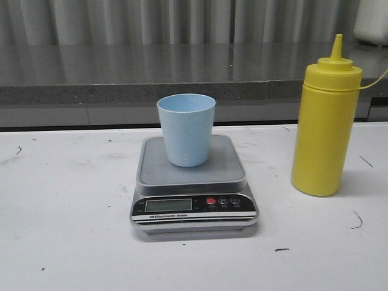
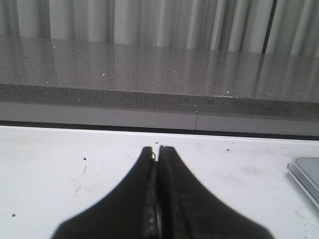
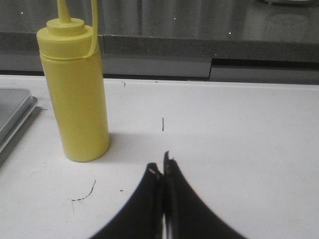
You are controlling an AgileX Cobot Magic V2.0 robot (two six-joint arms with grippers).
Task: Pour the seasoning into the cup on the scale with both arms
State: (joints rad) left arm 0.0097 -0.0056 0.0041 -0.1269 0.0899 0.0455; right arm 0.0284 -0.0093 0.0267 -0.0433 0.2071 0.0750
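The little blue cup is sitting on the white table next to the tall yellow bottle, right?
Not quite. The front view shows the small pale blue plastic cup sitting on the flat silver-grey kitchen scale, not on the white table. The tall yellow plastic squeeze bottle does stand beside it.

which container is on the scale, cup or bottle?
The pale blue cup: it stands upright on the scale platform. The yellow bottle stands off it, on the table to the right.
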